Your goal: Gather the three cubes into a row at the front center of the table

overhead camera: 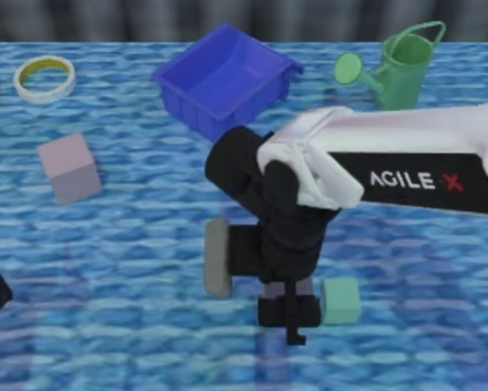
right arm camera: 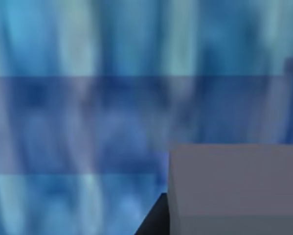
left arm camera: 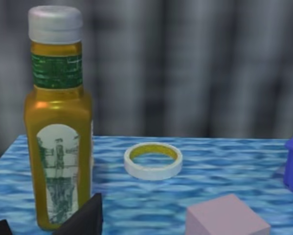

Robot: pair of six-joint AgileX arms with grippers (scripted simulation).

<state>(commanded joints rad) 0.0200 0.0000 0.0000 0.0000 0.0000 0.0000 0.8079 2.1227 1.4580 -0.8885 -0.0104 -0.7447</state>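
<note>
- Our right gripper (overhead camera: pixel 290 314) is down at the front centre of the table (overhead camera: pixel 129 269), reaching in from the right side; its arm crosses the middle of the top view.
- The grey cube (overhead camera: pixel 299 287) sits directly under that gripper, mostly hidden by the wrist from above. In the right wrist view it fills the near corner (right arm camera: pixel 234 186) with a dark fingertip (right arm camera: pixel 153 220) against its side, so the fingers look pressed onto it.
- The mint-green cube (overhead camera: pixel 340 300) rests on the table just beside the right gripper, on its right, apart from the grey one by a narrow gap at most; we cannot tell if they touch.
- The pale pink cube (overhead camera: pixel 68 167) lies well apart, on the left half of the table.
- Our left arm is parked at the table's left edge; we cannot tell how its fingers stand.
- Also on the table: a blue bin (overhead camera: pixel 223 77), a green watering can (overhead camera: pixel 402 65), a tape roll (overhead camera: pixel 44 78), and, in the left wrist view, an amber bottle (left arm camera: pixel 58 127).
</note>
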